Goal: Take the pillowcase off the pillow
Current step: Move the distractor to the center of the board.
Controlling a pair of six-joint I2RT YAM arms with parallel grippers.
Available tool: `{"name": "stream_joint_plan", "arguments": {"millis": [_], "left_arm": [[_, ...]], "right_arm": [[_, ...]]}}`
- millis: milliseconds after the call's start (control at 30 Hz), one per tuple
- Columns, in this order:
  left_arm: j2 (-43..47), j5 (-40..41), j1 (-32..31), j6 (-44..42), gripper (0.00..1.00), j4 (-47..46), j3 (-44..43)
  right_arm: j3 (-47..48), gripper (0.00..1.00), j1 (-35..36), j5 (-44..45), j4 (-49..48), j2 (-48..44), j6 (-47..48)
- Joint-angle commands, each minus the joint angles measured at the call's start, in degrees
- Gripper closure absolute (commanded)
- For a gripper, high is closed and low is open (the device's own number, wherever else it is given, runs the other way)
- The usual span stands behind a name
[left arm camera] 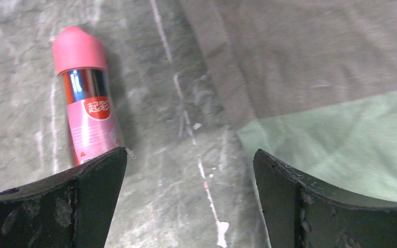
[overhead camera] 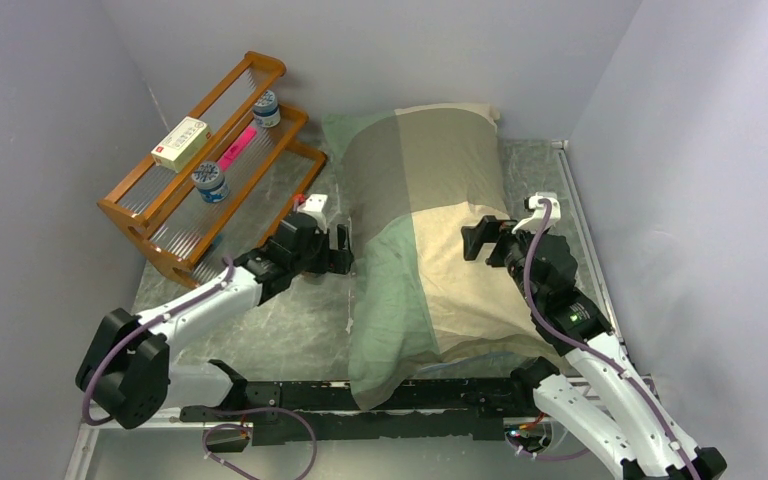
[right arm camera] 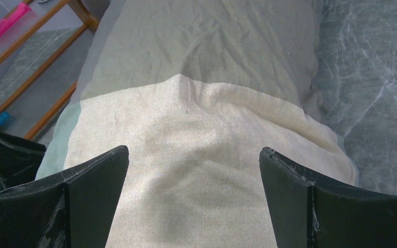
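Observation:
The pillowcase [overhead camera: 420,235], in beige, olive and pale-green checks, covers the whole pillow, which is hidden inside it. It lies lengthwise in the middle of the table. My left gripper [overhead camera: 341,248] is open and empty beside the pillowcase's left edge; in the left wrist view [left arm camera: 190,170] its jaws stand wide over the table with the green cloth [left arm camera: 341,139] at the right. My right gripper [overhead camera: 478,238] is open and empty above the beige check; in the right wrist view [right arm camera: 194,170] the cloth [right arm camera: 196,129] lies between the spread jaws.
A wooden rack [overhead camera: 210,170] with a white box [overhead camera: 180,142], two small jars and a pink item stands at the back left. A pink-capped tube [left arm camera: 85,98] lies on the table by my left gripper. Grey walls close in on three sides.

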State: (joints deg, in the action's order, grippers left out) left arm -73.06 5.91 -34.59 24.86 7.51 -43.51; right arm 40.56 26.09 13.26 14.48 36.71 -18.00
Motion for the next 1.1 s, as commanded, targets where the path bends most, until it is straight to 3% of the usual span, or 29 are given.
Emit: {"name": "stream_joint_plan", "arguments": {"millis": [0, 300, 467, 700, 1067], "left_arm": [[1.0, -7.7, 0.0, 3.5, 0.03, -5.3, 0.2], [-12.9, -7.3, 1.7, 3.2, 0.03, -13.1, -1.9], [-18.5, -4.7, 2.9, 2.1, 0.03, -13.0, -4.8], [-21.8, 0.7, 8.7, 2.4, 0.02, -13.4, -5.5], [-28.6, 3.5, 15.1, 0.5, 0.03, -10.9, -14.8]], "right_arm": [[2.4, 0.00, 0.3, 1.2, 0.5, 0.2, 0.2], [2.7, 0.00, 0.3, 1.3, 1.0, 0.2, 0.0], [2.6, 0.00, 0.3, 1.9, 1.3, 0.1, 0.2], [2.2, 0.00, 0.3, 2.0, 1.0, 0.6, 0.2], [3.4, 0.00, 0.3, 2.7, 2.4, 0.4, 0.5]]}}
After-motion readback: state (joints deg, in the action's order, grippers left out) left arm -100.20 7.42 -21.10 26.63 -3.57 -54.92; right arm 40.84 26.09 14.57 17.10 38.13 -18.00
